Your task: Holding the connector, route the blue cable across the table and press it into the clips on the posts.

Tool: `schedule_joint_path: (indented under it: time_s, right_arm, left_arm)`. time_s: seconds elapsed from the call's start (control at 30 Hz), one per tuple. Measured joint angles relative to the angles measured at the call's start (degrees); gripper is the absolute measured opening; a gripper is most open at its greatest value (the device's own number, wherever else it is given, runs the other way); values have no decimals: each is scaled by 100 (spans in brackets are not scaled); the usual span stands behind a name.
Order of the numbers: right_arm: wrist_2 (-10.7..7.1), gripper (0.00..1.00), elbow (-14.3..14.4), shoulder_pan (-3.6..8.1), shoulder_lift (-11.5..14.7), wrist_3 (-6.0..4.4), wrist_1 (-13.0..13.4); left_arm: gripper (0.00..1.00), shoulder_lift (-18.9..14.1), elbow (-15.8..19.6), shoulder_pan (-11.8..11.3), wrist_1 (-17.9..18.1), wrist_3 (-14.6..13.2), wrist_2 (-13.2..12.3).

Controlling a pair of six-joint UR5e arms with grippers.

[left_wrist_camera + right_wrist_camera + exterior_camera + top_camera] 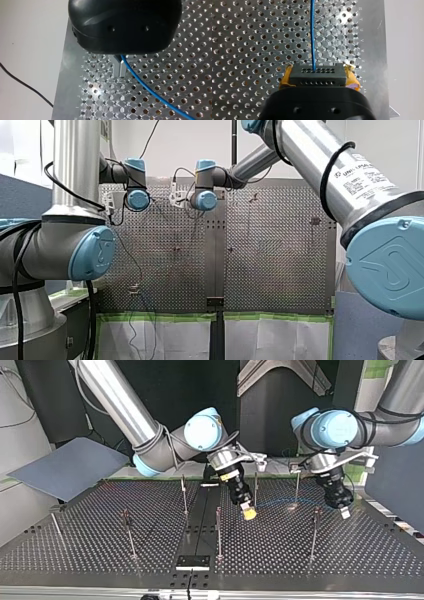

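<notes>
**Right arm holds connector, cable strung toward left gripper**

Right wrist view: my right gripper (319, 79) has its fingers clenched on the black connector (315, 71), with a yellow pad on each side. The blue cable (312, 37) leaves the connector's face and runs straight ahead, just above the perforated surface (249, 50).

Left wrist view: the cable emerges from under my left gripper (121, 66). Cannot tell whether it is gripped.

Top view: both grippers are low over the surface among the posts (218, 532). The cable is a faint arc between them.
</notes>
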State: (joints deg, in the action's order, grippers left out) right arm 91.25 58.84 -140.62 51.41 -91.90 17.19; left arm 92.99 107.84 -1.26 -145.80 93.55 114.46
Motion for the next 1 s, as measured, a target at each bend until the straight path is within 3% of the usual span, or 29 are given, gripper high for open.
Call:
schedule_joint_path:
  time_s: [0.23,0.47,1.0]
  right_arm:
    - [12,0,-280,11,-26,-12,-113]
    - [47,0,-379,19,-40,-22,-142]
    - [186,0,-385,38,-93,-32,-145]
  left_arm:
    - [0,3,-13,-119,131,19,-288]
    - [0,52,-53,-233,173,76,-542]
    - [0,791,-557,-450,359,289,-1073]
